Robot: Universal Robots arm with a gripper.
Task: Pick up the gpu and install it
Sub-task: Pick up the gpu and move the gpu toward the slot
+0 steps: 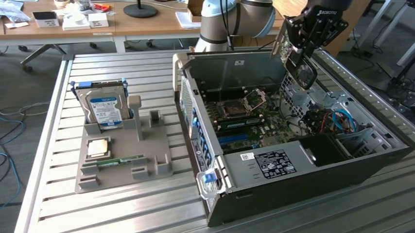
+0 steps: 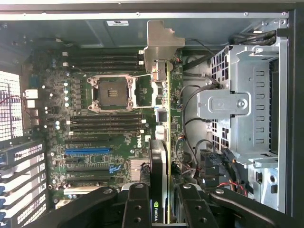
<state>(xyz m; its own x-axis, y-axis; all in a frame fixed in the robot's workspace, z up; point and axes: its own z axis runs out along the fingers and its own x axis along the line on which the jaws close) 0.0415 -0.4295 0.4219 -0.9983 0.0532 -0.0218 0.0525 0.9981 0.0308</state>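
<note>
Plainly the pincer [image 1: 303, 47] is clamped on the gpu [image 1: 302, 73], which hangs edge-down just beneath it above the open computer case [image 1: 311, 194] — any tilt or sideways offset from its slot on the motherboard [image 2: 54, 102] and its metal bracket [image 2: 161, 45] or connector edge could, I judge, jam against the board.

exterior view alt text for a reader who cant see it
A robot gripper holds the gpu above the open computer case, over its motherboard. On the exterior view's left, a grey holder on the slatted table carries a hard drive, a processor chip and a memory stick.
</note>
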